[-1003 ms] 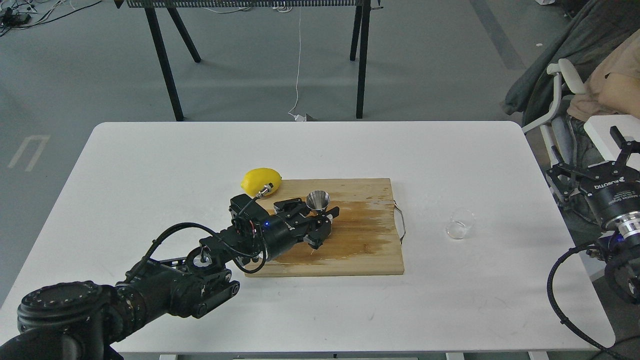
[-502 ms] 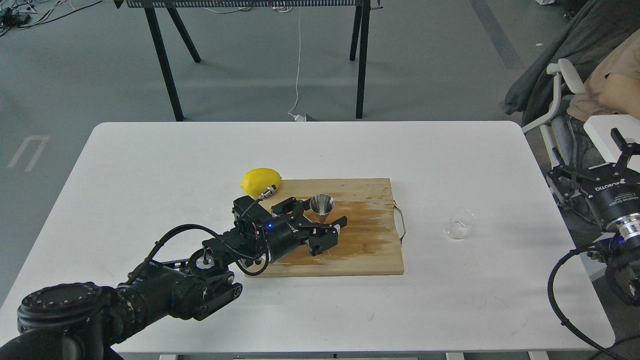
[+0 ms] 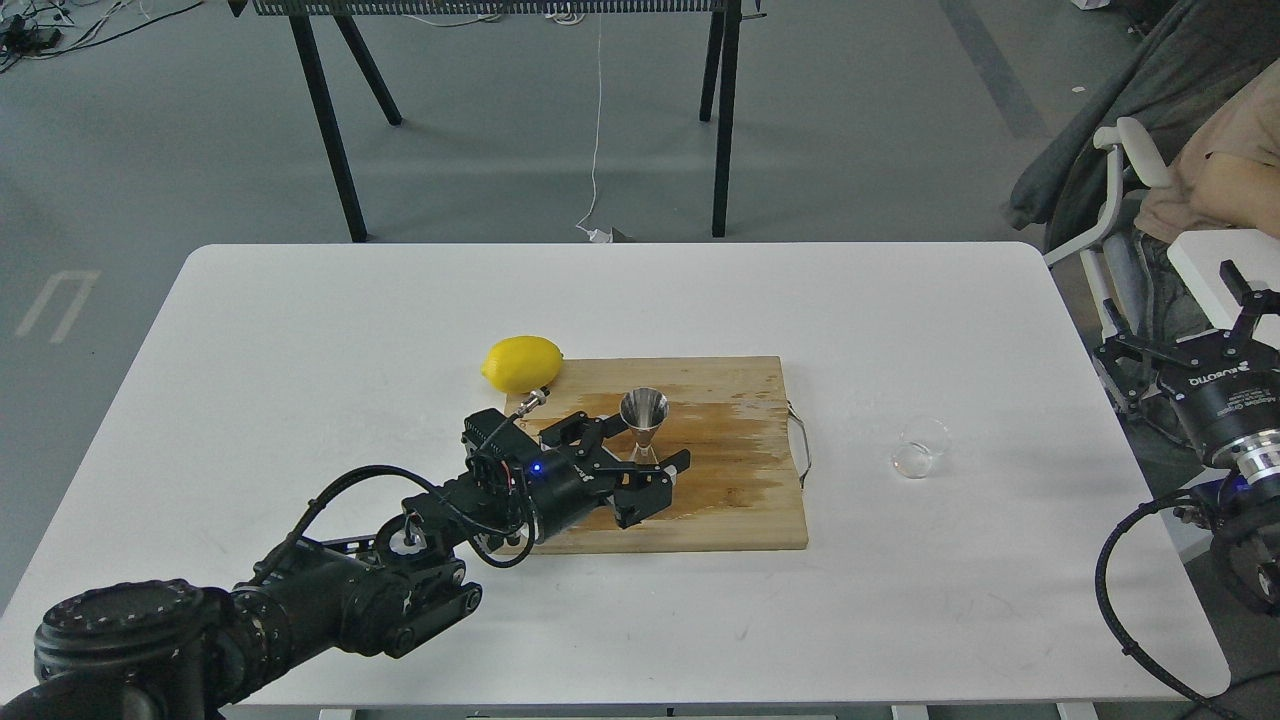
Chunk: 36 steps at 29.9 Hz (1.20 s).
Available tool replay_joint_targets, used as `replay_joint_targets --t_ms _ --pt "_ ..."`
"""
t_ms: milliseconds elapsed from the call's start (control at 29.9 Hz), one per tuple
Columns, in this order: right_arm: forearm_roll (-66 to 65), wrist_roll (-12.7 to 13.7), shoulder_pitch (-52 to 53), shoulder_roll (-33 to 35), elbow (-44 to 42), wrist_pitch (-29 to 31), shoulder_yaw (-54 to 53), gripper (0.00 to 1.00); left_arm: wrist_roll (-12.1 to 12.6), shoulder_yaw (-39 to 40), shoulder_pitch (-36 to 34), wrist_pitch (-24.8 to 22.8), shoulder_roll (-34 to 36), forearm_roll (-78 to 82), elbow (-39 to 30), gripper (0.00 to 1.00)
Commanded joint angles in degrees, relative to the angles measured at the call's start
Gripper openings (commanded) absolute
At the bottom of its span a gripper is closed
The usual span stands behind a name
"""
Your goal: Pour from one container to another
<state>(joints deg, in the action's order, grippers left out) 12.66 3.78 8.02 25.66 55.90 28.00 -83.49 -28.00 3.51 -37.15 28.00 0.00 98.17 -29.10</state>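
The small shiny stainless-steel hourglass-shaped jigger [image 3: 644,425] stands upright on the rectangular wooden cutting board [image 3: 730,500] at frame centre, long axis vertical, mouth up. The left gripper [image 3: 628,462] lies low at the jigger's lower-left side with its 2 fingers spread wide. 1 finger sits to the left of the waist and the other below and to the right of the base. The jaws are released around the jigger, not clamped; contact cannot be confirmed.

The small clear colourless round glass cup [image 3: 920,447] stands on the white table [image 3: 300,330] at centre right, well apart from the board's metal handle [image 3: 803,443]. The right gripper [image 3: 1180,345] hangs at the right edge of the frame, off the table edge, fingers spread and empty.

Governing relation: the glass cup lies to the lower left of the right gripper, and the right gripper is about as far from it as the left. Judgement: the right arm is the one suited to fetch the cup and carry it left towards the jigger.

A yellow lemon [image 3: 522,363] rests at the board's upper-left corner, near the left gripper's cable connector.
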Motion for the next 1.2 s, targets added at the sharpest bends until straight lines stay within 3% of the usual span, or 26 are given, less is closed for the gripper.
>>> replay_joint_targets --t_ms 0,769,1171 --pt "0.0 0.0 -0.03 0.0 0.0 0.0 -0.09 0.99 0.0 0.0 0.32 0.0 0.0 0.0 0.01 0.94" --pt "0.0 0.0 -0.38 0.0 0.18 0.0 -0.18 0.99 0.0 0.09 0.68 0.0 2.55 0.0 -0.08 0.94" --pt "0.0 0.0 -0.38 -0.35 0.18 0.0 -0.09 0.99 0.0 0.09 2.69 0.0 7.99 -0.09 -3.23 0.94"
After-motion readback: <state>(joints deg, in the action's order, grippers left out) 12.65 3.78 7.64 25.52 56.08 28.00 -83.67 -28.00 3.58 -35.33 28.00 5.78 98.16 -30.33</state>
